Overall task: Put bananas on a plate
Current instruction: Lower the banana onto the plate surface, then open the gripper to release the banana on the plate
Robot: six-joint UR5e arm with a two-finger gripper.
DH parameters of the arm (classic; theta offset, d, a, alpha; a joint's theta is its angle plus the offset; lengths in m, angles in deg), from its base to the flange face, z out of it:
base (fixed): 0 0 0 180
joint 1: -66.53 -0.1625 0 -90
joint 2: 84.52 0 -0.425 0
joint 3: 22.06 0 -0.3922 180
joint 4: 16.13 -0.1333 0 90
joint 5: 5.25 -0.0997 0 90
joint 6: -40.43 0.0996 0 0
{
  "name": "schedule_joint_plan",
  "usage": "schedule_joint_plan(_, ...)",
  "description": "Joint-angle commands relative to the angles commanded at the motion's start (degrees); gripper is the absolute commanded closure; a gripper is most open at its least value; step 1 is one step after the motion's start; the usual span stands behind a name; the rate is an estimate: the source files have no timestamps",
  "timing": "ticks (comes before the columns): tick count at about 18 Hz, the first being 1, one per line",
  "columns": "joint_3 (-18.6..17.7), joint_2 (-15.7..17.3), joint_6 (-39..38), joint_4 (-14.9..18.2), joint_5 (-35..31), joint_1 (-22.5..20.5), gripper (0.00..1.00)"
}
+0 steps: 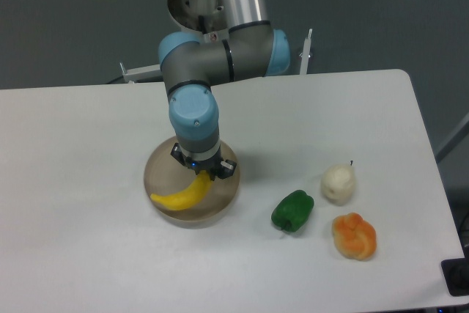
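Observation:
The yellow banana hangs from my gripper, which is shut on its right end. The banana is over the round beige-grey plate, its free tip pointing left toward the plate's left rim. I cannot tell whether it touches the plate. My arm and wrist hide the plate's far part.
A green pepper, a white pear-shaped fruit and a lumpy orange fruit lie on the white table to the right of the plate. The robot base stands at the table's far edge.

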Motion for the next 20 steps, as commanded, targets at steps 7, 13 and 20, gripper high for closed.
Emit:
schedule_joint_plan(7,-0.97,-0.44,0.09,-0.98,-0.09,0.00,0.66)
schedule_joint_plan(13,-0.97,-1.05,0.44,-1.15,-0.09,0.00,0.66)
schedule_joint_plan(20,-0.89,-1.32,0.88,-1.15,-0.35,-0.09,0.50)
